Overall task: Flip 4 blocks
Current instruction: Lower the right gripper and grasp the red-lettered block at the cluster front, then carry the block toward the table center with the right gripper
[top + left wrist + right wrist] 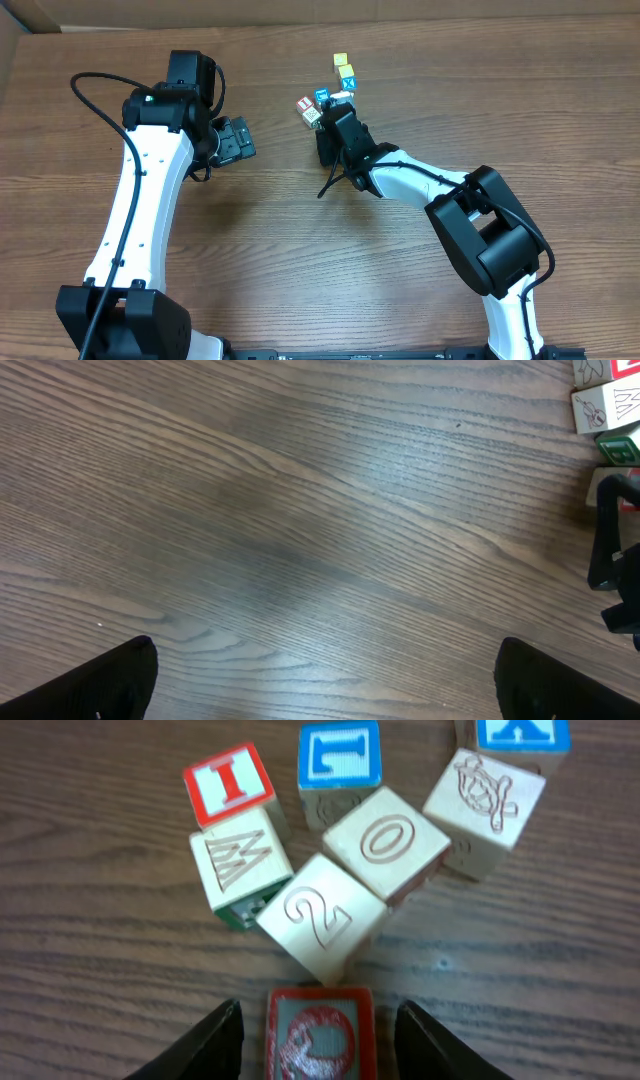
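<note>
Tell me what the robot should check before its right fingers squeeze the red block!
1. Red-framed block sits between the right fingers: ok.
2. Fingers gripping the block: not ok, a gap shows on each side.
3. Block lying flat on the table: ok.
4. Block free of its neighbours: cannot tell, the block marked 2 has a corner right at its far edge.
5. Left fingers out of the way: ok, they are wide open over bare wood, off to the side of the pile.
</note>
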